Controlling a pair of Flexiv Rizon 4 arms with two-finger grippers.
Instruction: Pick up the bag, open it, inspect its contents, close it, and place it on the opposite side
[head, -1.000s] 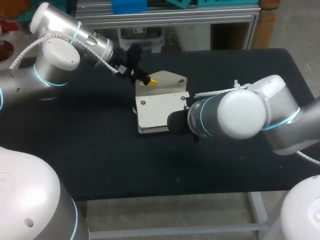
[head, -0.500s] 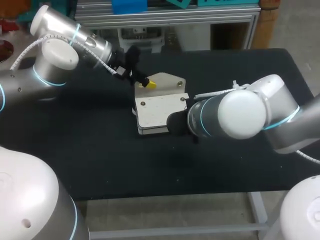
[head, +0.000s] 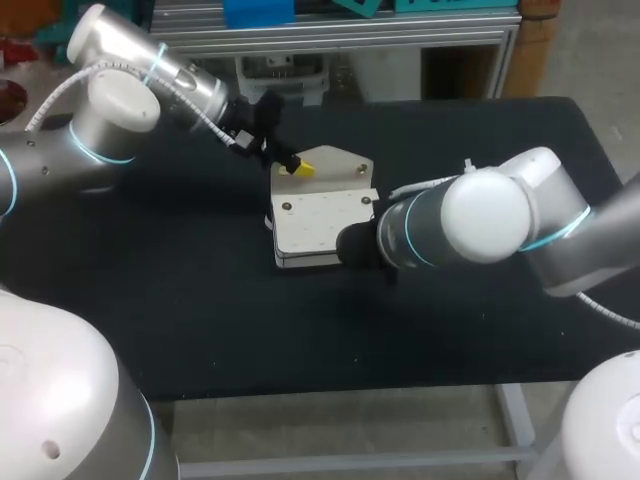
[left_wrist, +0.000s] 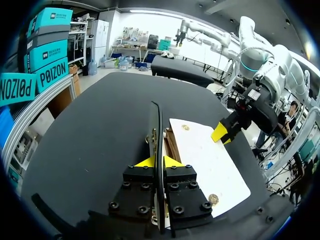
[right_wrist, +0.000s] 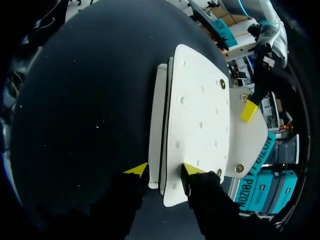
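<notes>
1. Nearest: the black table (head: 200, 320). The bag lies flat on it around the middle, well in from the table's edges.
2. The right arm (head: 480, 225) comes in from the right side, low over the table. It ends at the bag's right edge, close to the near corner.
3. The right gripper (right_wrist: 165, 170) sits at that edge, with the edge lined up on its middle. It is part open. Whether it is clamped on the bag or only alongside it, cannot tell. From the head camera its own arm hides it.
4. The bag (head: 320, 225) is white and rectangular, with its front panel facing up. There is a metal stud (head: 287, 206) near the panel's far left corner and a second one near the far right corner. From the right wrist, a narrower pale layer shows just beside the panel's long edge.
5. The flap (head: 340, 165) is at the bag's far side, lifted off the panel and open. Its inner face carries two more studs. From the left wrist, a brownish strip shows between the flap and the panel.
6. The left gripper (left_wrist: 159, 161) is clamped on the flap's edge. The flap stands edge-on between the two yellow tips, and both tips press against it.
7. Farthest: the left arm (head: 120, 110) enters from the far left corner and slants down to the flap.
</notes>
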